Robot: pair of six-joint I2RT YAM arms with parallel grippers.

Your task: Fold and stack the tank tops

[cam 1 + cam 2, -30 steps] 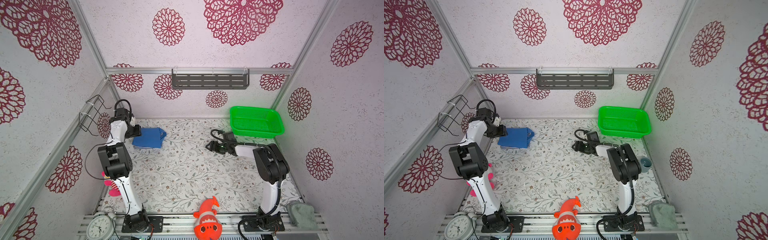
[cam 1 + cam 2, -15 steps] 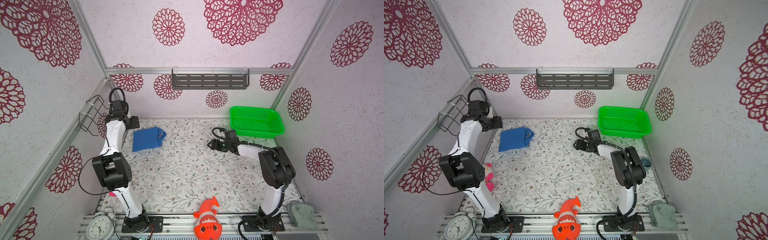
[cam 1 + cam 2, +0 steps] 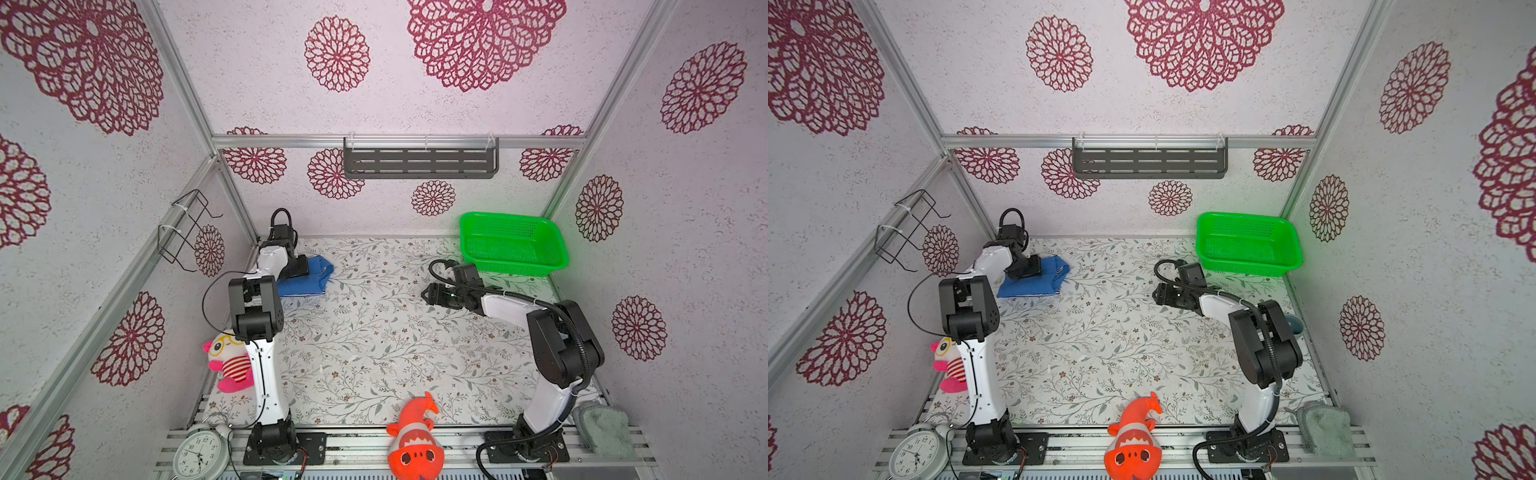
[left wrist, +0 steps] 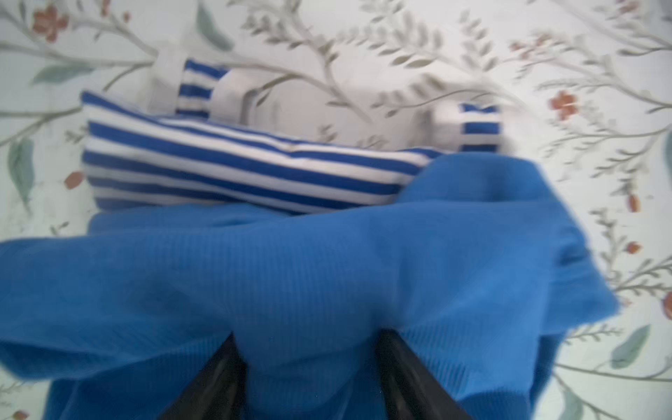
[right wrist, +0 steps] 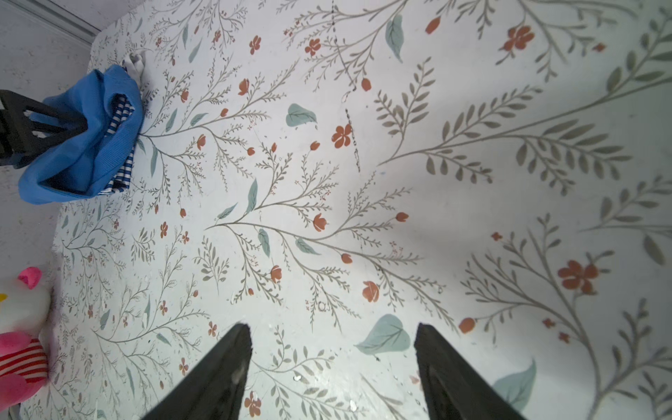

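Once returned, lowered left gripper (image 3: pixel 1033 269) around royal blue tank top (image 4: pixel 291 262) ahead; could not confirm pinch; probably meant restacking.

The left arm (image 3: pixel 253 307) bends at a raised elbow and reaches toward the far side. The left gripper (image 3: pixel 1038 268) points down, its jaws partway apart and their tips hidden. The right arm (image 3: pixel 511 309) stretches inward, and the right gripper (image 5: pixel 332 327) holds its jaws wide and empty.

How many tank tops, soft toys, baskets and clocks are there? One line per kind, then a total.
Tank tops: 2 (blue top, striped top)
Soft toys: 2 (orange fish, pink toy)
Green basket: 1
Alarm clock: 1
Total: 6
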